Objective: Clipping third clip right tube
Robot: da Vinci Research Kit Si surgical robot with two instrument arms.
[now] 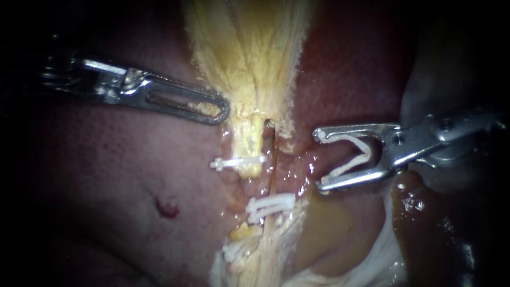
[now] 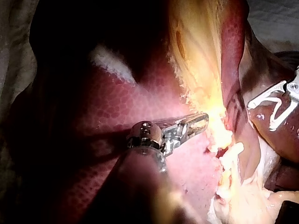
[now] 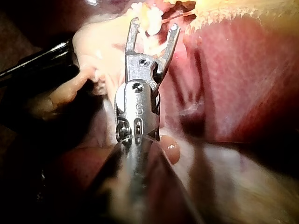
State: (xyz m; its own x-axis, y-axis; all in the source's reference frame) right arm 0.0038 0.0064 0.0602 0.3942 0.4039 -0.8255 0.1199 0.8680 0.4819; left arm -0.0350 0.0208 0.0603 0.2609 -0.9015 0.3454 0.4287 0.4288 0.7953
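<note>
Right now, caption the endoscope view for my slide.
Right instrument holds an open white clip beside the clipped right tube; left instrument rests against yellow tissue.

My left instrument [image 1: 221, 110] comes in from the left side of the endoscope view. Its shaft is long and thin, and it slopes down a little toward the middle. Its two jaws are long and flat, with a slot down the middle. They lie flat together with no gap.

My right instrument [image 1: 320, 159] comes in from the right. Its shaft lies almost level and its tip points to the left. Its two jaws stand wide apart, like an open beak. They hold a white clip [image 1: 365, 151] shaped like a V. One leg of it lies along each jaw.
</note>
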